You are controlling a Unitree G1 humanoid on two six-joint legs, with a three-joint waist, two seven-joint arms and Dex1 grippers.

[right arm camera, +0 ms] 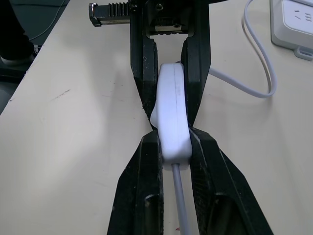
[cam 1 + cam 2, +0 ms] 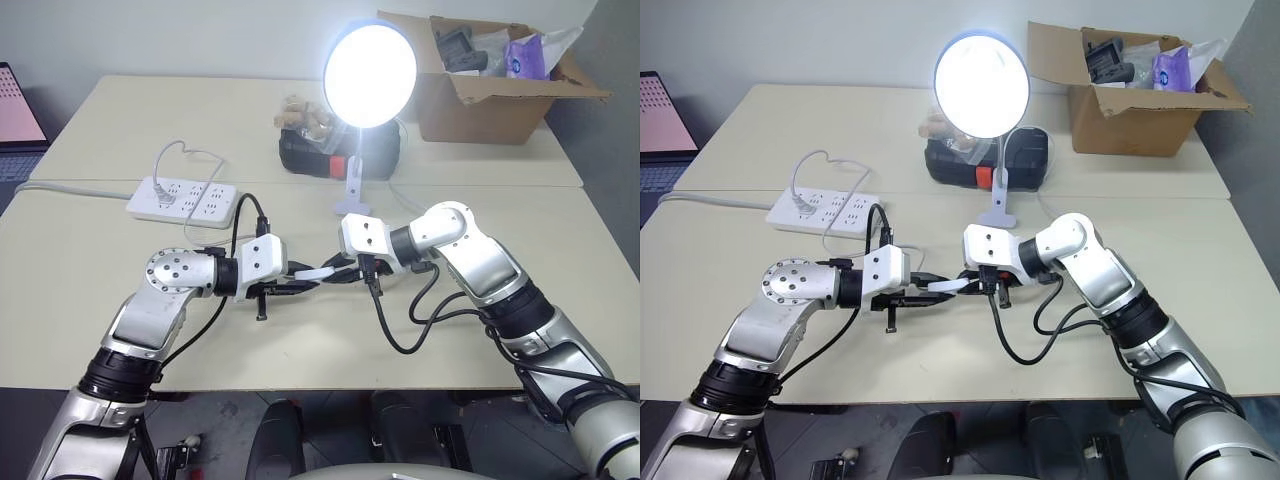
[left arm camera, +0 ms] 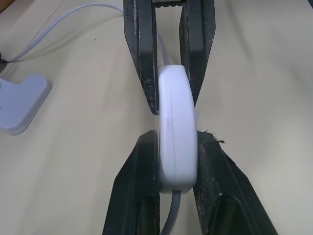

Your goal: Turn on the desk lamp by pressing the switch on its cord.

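switch pinched between both grippers' jaws | left gripper and right gripper meet tip to tip, low over table | lamp lit

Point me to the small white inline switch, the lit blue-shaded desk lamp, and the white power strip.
small white inline switch (image 3: 176,132), left wrist view, its side seam
lit blue-shaded desk lamp (image 2: 370,72), left eye view, glowing face
white power strip (image 2: 182,199), left eye view, socket face

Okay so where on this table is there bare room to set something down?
Free: the near-left tabletop in front of the power strip, and the far-left table behind it. Also the right side between the cardboard box and the right arm. Crowded: the middle, where both grippers clamp the switch in front of the lit desk lamp and black case.
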